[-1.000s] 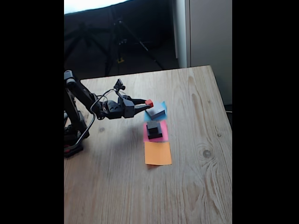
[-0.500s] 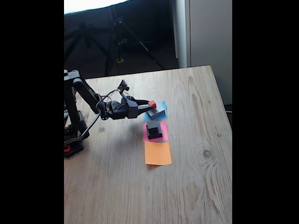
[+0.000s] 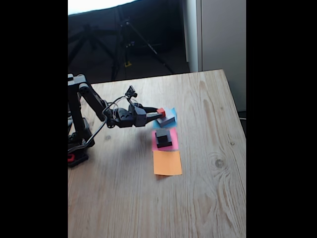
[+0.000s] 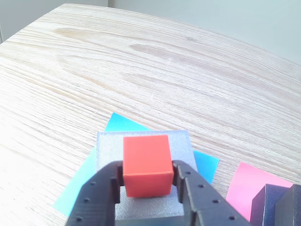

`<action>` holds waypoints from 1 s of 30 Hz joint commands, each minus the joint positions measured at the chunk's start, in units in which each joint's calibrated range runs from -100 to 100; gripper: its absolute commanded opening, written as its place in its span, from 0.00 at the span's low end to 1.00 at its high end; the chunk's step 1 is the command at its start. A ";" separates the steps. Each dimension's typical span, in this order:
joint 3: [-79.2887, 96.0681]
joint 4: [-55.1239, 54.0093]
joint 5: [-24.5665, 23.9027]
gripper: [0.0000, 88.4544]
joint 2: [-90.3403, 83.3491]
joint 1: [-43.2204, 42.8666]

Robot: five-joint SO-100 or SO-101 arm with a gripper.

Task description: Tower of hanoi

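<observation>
- Your gripper (image 4: 146,181) is pinching the red cube (image 4: 146,165), one black finger (image 4: 106,188) pressed on each side of it.
- In the wrist view the cube sits over the middle of the grey block (image 4: 146,174); whether it touches the grey top you cannot tell.
- In the fixed view your arm (image 3: 94,106) rises from its base near the table's left edge, bends at the elbow, and reaches out nearly level to the right, gripper (image 3: 159,113) tipped slightly down over the grey block (image 3: 167,118).
- The red cube (image 3: 161,112) shows at the fingertips there.
- Blocks, counted: one red, one grey, two black, four in all.
- The small black cube (image 3: 161,134) stands on the medium black block (image 3: 164,143), and that pair rests on the pink paper (image 3: 165,139), just nearer the camera than the grey block.
- Papers, counted: three, in a row toward the near edge of the table (image 3: 213,163), roughly mid-table: blue paper (image 3: 171,112) under the grey block, pink next, orange paper (image 3: 167,162) last and bare.
- In the wrist view the blue paper (image 4: 75,188) pokes out around the grey block, with the pink paper (image 4: 247,186) at the lower right.
</observation>
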 commanded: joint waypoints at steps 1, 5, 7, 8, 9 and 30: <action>-0.86 -1.17 1.04 0.12 -0.18 0.24; -0.86 -1.17 1.04 0.13 -0.18 0.32; -0.68 -1.17 1.04 0.14 -0.18 0.41; -0.68 -1.17 1.04 0.14 -0.18 0.49; -0.68 -1.17 1.04 0.15 -0.18 0.57; -5.68 18.66 -2.64 0.24 -17.14 1.41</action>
